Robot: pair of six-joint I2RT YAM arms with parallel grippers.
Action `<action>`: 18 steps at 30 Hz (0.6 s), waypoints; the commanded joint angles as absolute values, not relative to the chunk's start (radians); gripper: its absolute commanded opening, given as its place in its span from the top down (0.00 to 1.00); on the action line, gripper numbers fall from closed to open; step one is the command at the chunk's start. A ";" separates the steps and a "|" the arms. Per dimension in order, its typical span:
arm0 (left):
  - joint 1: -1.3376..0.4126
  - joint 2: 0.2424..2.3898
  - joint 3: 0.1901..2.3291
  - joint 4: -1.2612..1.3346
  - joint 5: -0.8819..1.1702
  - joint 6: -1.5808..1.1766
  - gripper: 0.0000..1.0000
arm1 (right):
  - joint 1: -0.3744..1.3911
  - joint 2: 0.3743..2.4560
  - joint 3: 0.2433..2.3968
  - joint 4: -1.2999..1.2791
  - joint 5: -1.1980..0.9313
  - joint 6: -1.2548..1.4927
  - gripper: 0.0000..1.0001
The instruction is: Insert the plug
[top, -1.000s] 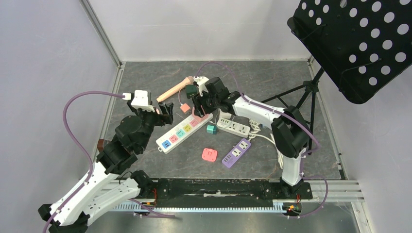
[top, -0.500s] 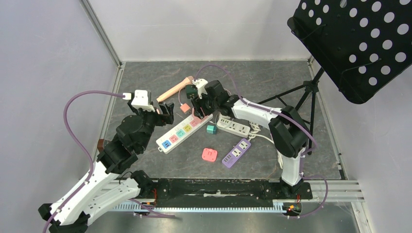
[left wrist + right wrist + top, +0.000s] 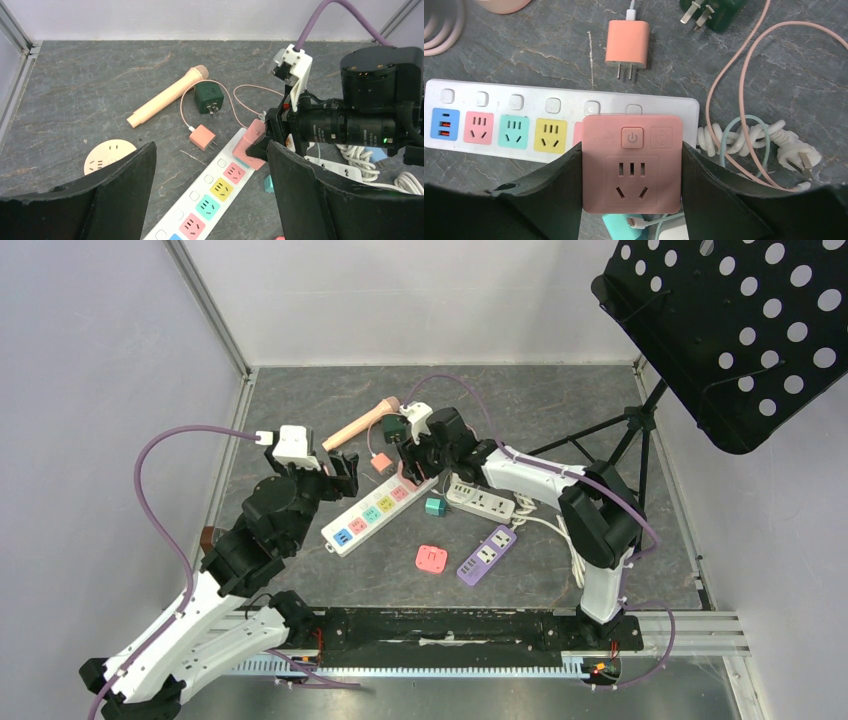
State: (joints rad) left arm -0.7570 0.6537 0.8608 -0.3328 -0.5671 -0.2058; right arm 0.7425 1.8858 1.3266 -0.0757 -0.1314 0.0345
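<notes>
- Right gripper (image 3: 631, 172) is part open and clamps the sides of the pink plug (image 3: 631, 145). The plug is tilted over the far end of the strip (image 3: 375, 508); can't tell if the prongs are in.
- Left gripper (image 3: 211, 165) has its jaws wide and empty, hovering just left of the strip.
- Strip lies diagonally mid-mat (image 3: 560, 400), which is dark grey with a stone pattern.
- Loose on the mat: mic (image 3: 360, 423), green charger (image 3: 393, 426) and pink charger (image 3: 380, 462) on the far side; white strip (image 3: 480, 502) and purple strip (image 3: 487, 554) to the right.
- Room has pale walls (image 3: 400, 290), a metal rail (image 3: 215, 310) on the left, and a black perforated panel (image 3: 740, 330) on a tripod (image 3: 630, 435) far right.
</notes>
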 commanded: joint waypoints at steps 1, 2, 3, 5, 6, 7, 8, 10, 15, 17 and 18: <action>-0.757 0.664 0.859 -0.349 -0.592 -0.273 0.14 | 0.731 1.827 1.331 -0.026 -0.119 0.020 1.00; -0.758 0.663 0.858 -0.354 -0.593 -0.275 0.14 | 0.729 1.828 1.327 -0.023 -0.119 0.022 1.00; -0.758 0.664 0.856 -0.357 -0.595 -0.279 0.13 | 0.730 1.832 1.324 -0.017 -0.124 0.024 1.00; -0.758 0.662 0.851 -0.361 -0.598 -0.284 0.14 | 0.730 1.847 1.324 -0.016 -0.129 0.026 1.00; -0.758 0.661 0.849 -0.361 -0.598 -0.286 0.14 | 0.730 1.857 1.325 -0.018 -0.128 0.025 1.00; -0.758 0.662 0.847 -0.360 -0.598 -0.287 0.14 | 0.730 1.865 1.322 -0.021 -0.129 0.025 1.00; -0.758 0.662 0.847 -0.360 -0.598 -0.287 0.14 | 0.729 1.872 1.321 -0.027 -0.130 0.025 1.00; -0.757 0.661 0.844 -0.359 -0.601 -0.288 0.14 | 0.730 1.881 1.319 -0.041 -0.138 0.024 1.00; -0.758 0.663 0.838 -0.356 -0.607 -0.285 0.14 | 0.729 1.876 1.305 -0.080 -0.178 0.018 1.00; -0.757 0.659 0.832 -0.348 -0.608 -0.288 0.14 | 0.730 1.876 1.294 -0.082 -0.185 0.020 1.00; -0.758 0.658 0.829 -0.344 -0.609 -0.289 0.14 | 0.730 1.881 1.294 -0.085 -0.188 0.020 1.00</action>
State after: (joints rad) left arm -0.7570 0.6613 0.8425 -0.3698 -0.5758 -0.2279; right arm 0.7300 1.8820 1.3113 -0.0750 -0.1493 0.0315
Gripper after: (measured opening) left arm 0.865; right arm 0.624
